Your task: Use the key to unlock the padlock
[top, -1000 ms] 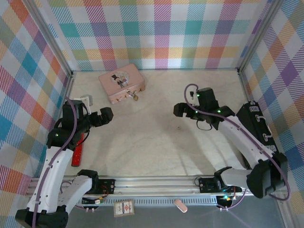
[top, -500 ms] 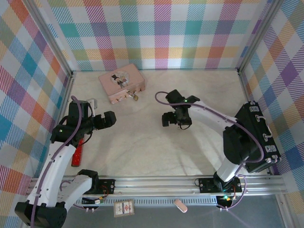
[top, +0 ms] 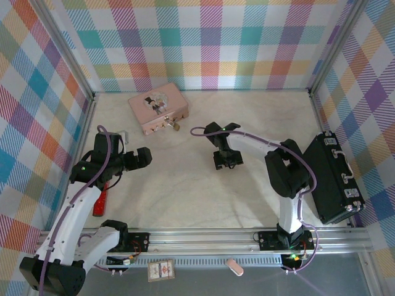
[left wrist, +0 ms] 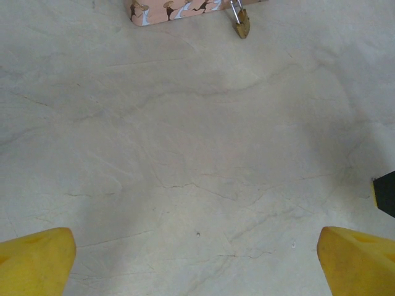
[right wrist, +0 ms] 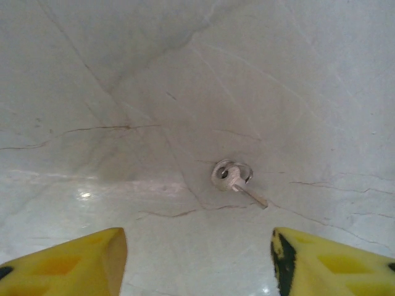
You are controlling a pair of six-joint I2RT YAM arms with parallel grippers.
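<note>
The tiny brass padlock hangs by its silver shackle from the front of the pink box at the back left; in the left wrist view the padlock sits at the top edge under the box. A small silver key on a ring lies flat on the table, just ahead of my right gripper, which is open, its yellow fingertips astride bare table short of the key. From above, the right gripper points down at mid-table. My left gripper hovers open and empty.
A black case lies along the right wall. A red-handled tool rests by the left wall under the left arm, with a small white object behind it. Plaid walls close in three sides.
The right arm has dropped down over the key, its jaws narrowing. The left gripper has crept a little to the right.
</note>
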